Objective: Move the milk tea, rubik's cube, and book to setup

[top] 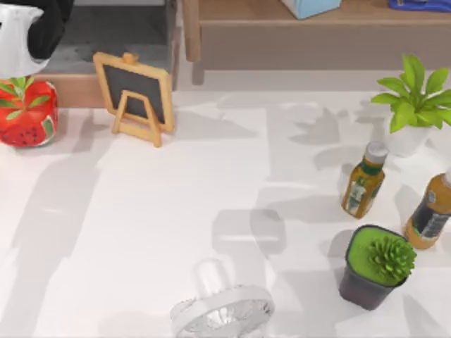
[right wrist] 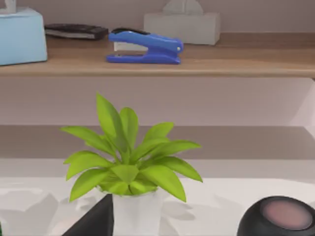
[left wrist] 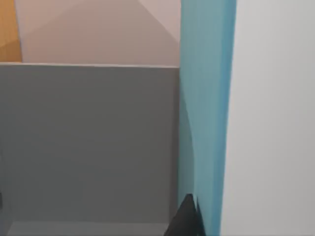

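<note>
My left arm (top: 21, 35) is reaching past the white table's (top: 141, 225) far left corner, over a grey box (left wrist: 88, 147). Its gripper's state I cannot tell. A leafy green plant in a white pot (right wrist: 130, 167) is sitting near the right edge.

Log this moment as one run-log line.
left arm: top-left, over grey bin | table: chalkboard, two bottles, fan, plants | cube: unseen
</note>
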You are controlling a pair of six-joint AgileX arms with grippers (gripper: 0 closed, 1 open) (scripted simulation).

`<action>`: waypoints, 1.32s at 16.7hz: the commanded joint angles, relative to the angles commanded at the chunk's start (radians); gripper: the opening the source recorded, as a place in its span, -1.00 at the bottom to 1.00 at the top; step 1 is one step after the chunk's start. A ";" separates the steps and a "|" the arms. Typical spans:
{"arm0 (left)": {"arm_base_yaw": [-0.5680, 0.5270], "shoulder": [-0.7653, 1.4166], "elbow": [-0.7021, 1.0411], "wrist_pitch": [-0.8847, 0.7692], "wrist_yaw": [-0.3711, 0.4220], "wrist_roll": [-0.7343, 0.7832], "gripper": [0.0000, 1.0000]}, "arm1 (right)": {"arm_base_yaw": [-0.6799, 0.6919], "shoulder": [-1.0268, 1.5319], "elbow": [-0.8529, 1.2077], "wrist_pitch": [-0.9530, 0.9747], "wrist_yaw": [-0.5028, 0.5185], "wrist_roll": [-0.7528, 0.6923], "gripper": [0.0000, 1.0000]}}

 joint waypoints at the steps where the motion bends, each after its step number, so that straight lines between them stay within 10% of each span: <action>1: 0.000 0.000 0.000 0.000 0.000 0.000 -1.00 | 0.000 0.000 0.000 0.000 0.000 0.000 1.00; 9: 0.085 -0.261 -0.134 0.087 0.259 0.347 -1.00 | 0.000 0.000 0.000 0.000 0.000 0.000 1.00; 22: 0.635 -0.532 -0.671 0.091 0.830 1.583 -1.00 | 0.000 0.000 0.000 0.000 0.000 0.000 1.00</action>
